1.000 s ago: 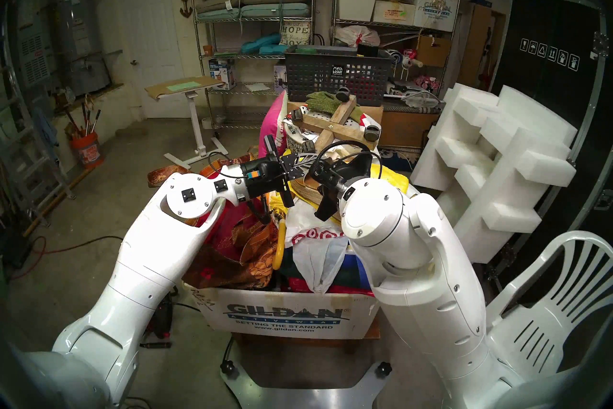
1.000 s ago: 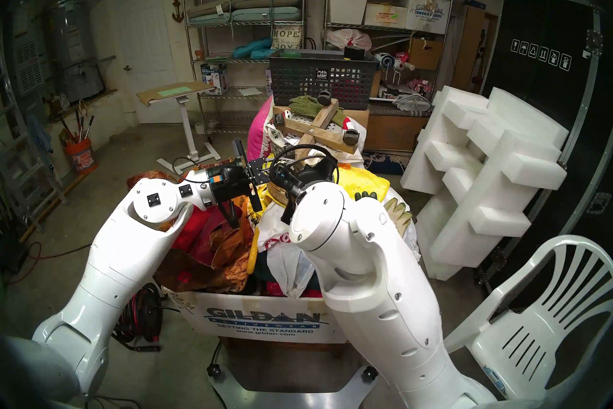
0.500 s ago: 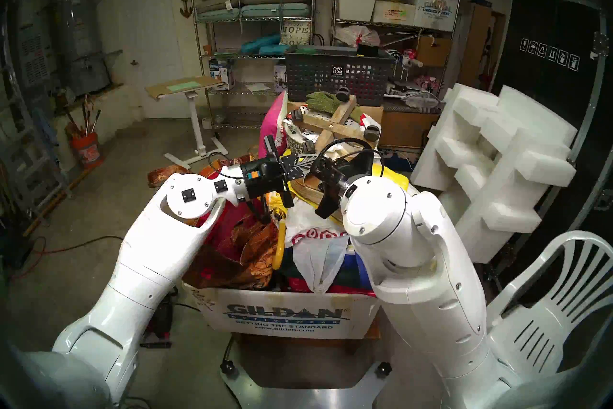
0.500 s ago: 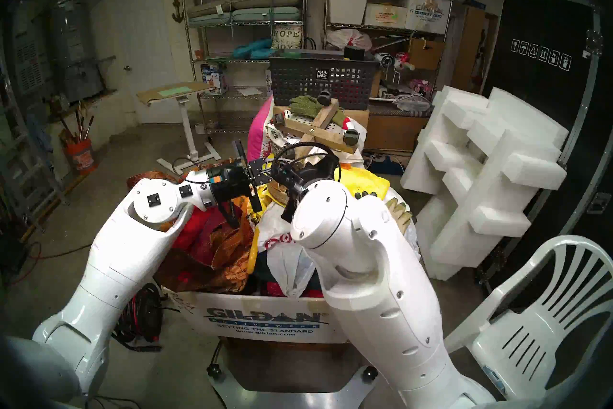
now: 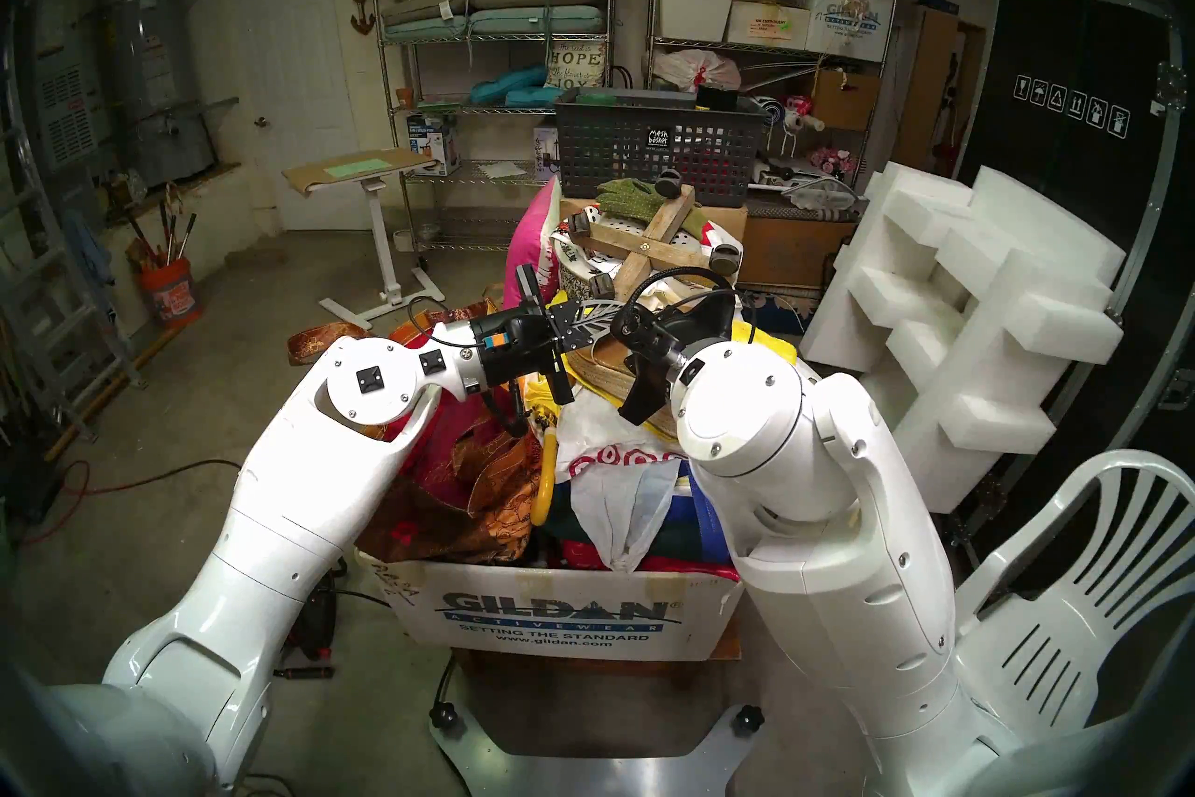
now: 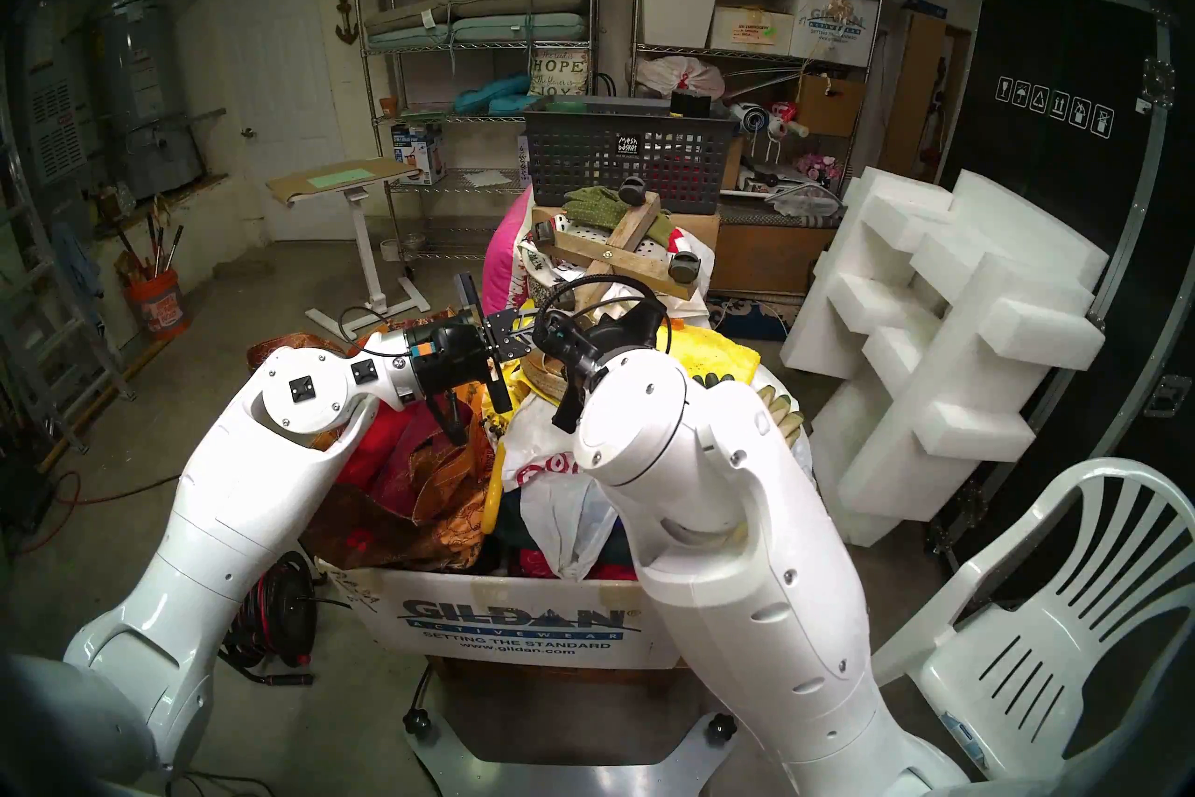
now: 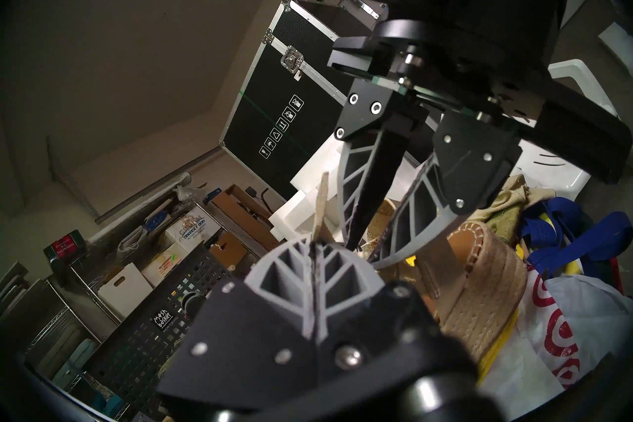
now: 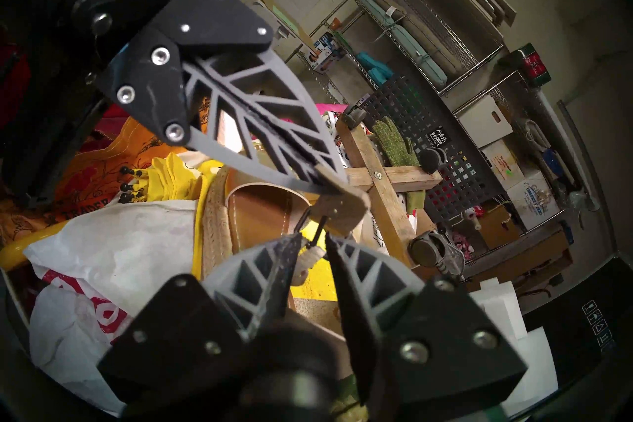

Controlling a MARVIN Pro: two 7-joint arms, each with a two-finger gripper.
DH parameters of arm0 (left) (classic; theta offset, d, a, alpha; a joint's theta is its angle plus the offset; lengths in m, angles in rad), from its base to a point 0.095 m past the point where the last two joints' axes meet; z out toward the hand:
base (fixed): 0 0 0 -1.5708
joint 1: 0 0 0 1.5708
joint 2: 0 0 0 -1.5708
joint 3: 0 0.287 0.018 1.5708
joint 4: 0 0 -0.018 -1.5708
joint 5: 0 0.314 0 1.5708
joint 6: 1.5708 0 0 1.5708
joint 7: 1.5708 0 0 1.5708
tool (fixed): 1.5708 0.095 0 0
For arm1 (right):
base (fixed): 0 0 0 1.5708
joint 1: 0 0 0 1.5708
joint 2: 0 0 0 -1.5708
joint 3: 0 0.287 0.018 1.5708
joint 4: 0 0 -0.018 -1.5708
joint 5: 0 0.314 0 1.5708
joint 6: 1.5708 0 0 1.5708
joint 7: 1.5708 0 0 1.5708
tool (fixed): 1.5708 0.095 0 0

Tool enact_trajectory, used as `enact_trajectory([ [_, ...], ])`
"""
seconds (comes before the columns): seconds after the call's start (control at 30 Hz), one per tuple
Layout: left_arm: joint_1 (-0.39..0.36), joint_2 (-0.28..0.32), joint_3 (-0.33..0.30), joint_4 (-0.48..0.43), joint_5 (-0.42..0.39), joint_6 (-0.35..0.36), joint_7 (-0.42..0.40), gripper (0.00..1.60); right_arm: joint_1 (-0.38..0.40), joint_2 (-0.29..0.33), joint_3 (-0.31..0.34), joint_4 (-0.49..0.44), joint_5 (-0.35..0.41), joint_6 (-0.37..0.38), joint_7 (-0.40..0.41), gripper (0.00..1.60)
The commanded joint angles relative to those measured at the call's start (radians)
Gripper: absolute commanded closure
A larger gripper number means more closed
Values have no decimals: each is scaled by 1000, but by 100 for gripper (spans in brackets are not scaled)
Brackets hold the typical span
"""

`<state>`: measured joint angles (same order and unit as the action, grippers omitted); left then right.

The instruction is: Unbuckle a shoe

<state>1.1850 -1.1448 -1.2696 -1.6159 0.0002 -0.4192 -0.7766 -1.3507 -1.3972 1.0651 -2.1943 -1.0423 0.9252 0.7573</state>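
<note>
Atop the heaped cardboard box (image 5: 556,614) of bags and cloth lies the tan espadrille wedge sandal with its woven rope sole (image 8: 219,222), beside a white plastic bag with red rings (image 8: 113,260). We see our left gripper (image 7: 313,248) with fingers pressed shut on the thin tan strap end (image 7: 322,205). Our right gripper (image 8: 313,239) has fingers slightly parted around the small dark buckle (image 8: 310,233); whether they pinch it, we cannot tell.
</note>
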Motion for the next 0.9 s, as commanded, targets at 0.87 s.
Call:
enact_trajectory([
  [0.87, -23, -9, 4, 6, 0, -13, -2, 160, 41, -30, -6, 35, -10, -9, -26, 104],
])
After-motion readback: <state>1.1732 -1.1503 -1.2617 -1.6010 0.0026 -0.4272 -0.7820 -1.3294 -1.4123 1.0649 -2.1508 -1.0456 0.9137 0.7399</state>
